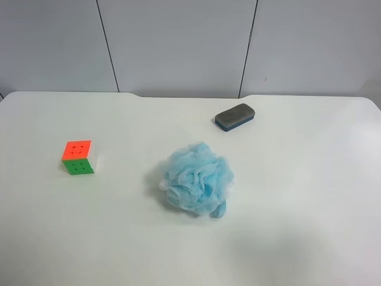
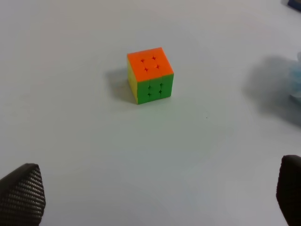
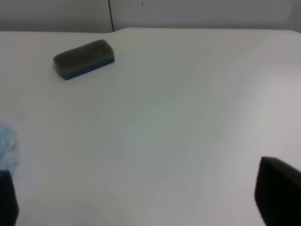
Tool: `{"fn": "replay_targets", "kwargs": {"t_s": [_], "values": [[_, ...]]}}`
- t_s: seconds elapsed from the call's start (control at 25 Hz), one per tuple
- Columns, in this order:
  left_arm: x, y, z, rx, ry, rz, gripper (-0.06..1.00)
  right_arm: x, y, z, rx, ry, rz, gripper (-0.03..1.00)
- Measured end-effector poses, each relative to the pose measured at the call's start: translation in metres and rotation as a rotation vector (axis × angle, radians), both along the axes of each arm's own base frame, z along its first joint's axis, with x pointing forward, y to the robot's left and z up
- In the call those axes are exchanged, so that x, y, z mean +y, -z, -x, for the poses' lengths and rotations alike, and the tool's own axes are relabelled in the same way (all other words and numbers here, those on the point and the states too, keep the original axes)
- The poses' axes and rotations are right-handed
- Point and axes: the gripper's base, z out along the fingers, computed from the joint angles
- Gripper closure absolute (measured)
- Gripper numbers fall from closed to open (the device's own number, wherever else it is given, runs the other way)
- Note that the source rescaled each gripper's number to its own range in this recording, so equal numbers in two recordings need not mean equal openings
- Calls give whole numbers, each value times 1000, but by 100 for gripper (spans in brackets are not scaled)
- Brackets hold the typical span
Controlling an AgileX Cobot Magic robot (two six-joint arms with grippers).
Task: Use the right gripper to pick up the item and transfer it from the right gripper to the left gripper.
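Note:
The small puzzle cube, orange on top and green in front, sits on the white table at the exterior high view's left. It also shows in the left wrist view, some way ahead of my left gripper, which is open and empty with fingertips at the frame's lower corners. My right gripper is open and empty over bare table; the cube does not show in its view. Neither arm shows in the exterior high view.
A fluffy light-blue bath sponge lies mid-table; its edge shows in the right wrist view. A grey-and-blue eraser lies toward the back, also in the right wrist view. A grey panelled wall stands behind the table.

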Motion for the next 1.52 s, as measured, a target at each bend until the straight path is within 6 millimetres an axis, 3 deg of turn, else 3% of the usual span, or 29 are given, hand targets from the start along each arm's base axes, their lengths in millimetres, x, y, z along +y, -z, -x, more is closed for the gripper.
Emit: {"fn": "replay_targets", "kwargs": {"t_s": [0.44, 1.52], "values": [[-1, 0, 2, 0, -266, -2, -5, 0, 0, 0, 0, 0, 0, -3], [-2, 0, 2, 0, -274, -2, -5, 0, 0, 0, 0, 0, 0, -3]]}}
